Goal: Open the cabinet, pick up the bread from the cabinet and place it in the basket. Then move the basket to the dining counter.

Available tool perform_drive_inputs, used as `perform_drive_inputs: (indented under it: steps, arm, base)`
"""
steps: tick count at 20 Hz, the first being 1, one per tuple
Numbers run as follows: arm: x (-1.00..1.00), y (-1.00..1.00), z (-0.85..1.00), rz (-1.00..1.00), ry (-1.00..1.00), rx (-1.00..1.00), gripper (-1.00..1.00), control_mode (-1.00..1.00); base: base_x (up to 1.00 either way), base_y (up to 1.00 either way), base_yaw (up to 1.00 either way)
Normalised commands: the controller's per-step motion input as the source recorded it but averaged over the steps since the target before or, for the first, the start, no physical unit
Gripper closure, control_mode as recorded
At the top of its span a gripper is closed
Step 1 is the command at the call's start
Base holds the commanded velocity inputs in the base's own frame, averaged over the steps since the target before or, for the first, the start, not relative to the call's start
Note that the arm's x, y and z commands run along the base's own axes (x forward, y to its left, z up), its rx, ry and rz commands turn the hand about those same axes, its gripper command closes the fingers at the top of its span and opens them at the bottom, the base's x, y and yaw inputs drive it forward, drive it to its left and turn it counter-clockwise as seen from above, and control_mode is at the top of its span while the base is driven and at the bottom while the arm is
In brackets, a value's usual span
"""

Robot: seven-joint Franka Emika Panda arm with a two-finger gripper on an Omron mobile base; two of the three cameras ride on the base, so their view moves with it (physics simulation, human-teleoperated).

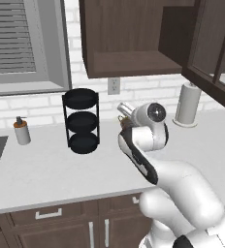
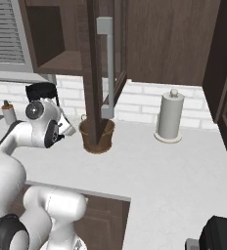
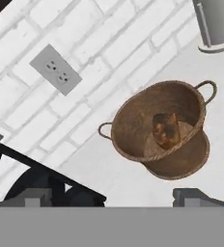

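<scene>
Two steps remain: with fingers [image 3: 112, 195] spread empty beside the basket [image 3: 160, 130] holding the bread [image 3: 165, 129], I'd pinch its rim squarely.

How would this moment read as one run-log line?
gripper: open, beside basket | small golden-brown bread: inside round brown woven basket | dark wooden cabinet: open

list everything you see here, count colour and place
woven basket: one, brown, on counter by brick wall
bread loaf: one, golden-brown, inside basket
wall cabinet: one, dark brown, doors open, above counter
three-tier rack: one, black, on counter
paper towel roll: one, white, upright near wall
soap bottle: one, white, beside sink
wall outlet: one, grey, on brick
countertop: one, white
gripper: one, dark tips, open, beside basket
</scene>
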Motion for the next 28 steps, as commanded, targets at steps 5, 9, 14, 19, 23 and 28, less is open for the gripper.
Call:
perform_drive_inputs:
  steps: [5, 9, 14, 19, 23, 28]
  arm:
    - [-0.29, 0.0, 0.1, -0.45, 0.03, 0.12, -1.0, -1.0]
    - [-0.26, -0.01, 0.21, -0.43, 0.0, 0.15, -1.0, -1.0]
    - [-0.33, 0.0, 0.21, -0.34, -0.01, 0.25, -1.0, -1.0]
    - [-0.27, 0.0, 0.0, -0.2, -0.05, 0.41, -1.0, -1.0]
    - [-0.07, 0.0, 0.0, -0.14, -0.05, 0.44, -1.0, -1.0]
    - [0.11, -0.01, -0.01, -0.08, -0.01, 0.09, -1.0, -1.0]
  base:
    - [0.0, 0.0, 0.0]
    - [0.0, 0.0, 0.0]
    - [0.0, 0.0, 0.0]
    - [0.0, 0.0, 0.0]
    - [0.0, 0.0, 0.0]
    - [0.0, 0.0, 0.0]
